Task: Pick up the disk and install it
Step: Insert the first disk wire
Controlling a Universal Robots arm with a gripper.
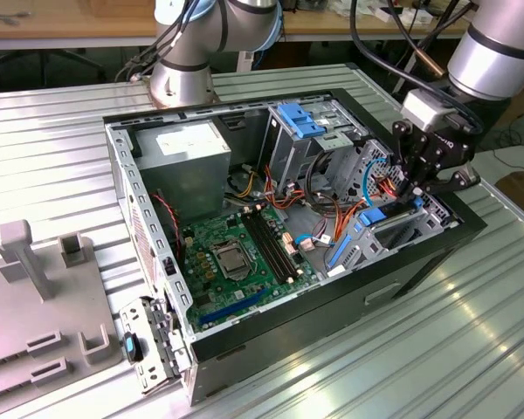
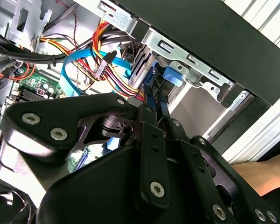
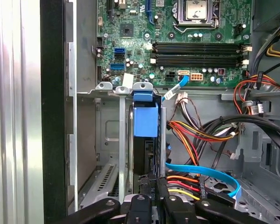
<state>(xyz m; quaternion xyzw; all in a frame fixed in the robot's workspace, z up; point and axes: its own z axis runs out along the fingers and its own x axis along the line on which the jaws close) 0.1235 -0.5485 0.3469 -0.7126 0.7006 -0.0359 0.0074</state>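
The disk (image 3: 145,119) stands on edge inside the grey drive cage (image 3: 109,135) of the open computer case (image 1: 349,297), its blue plastic frame facing the first wrist camera. My gripper (image 3: 154,184) is shut on the disk's thin edge, with both black fingers (image 2: 151,140) pressed against it. The blue frame (image 2: 171,76) shows again just beyond the fingertips in the second wrist view. In the exterior view my gripper (image 1: 410,190) hangs over the cage (image 1: 419,231) at the case's corner on the exterior view's right.
Orange, yellow and blue cables (image 3: 200,135) run close beside the cage. The green motherboard (image 1: 236,253) covers part of the case floor, with a grey power supply (image 1: 188,157) behind it. A grey fixture (image 1: 44,297) stands at the exterior view's left. A second arm's base (image 1: 183,70) rises behind the case.
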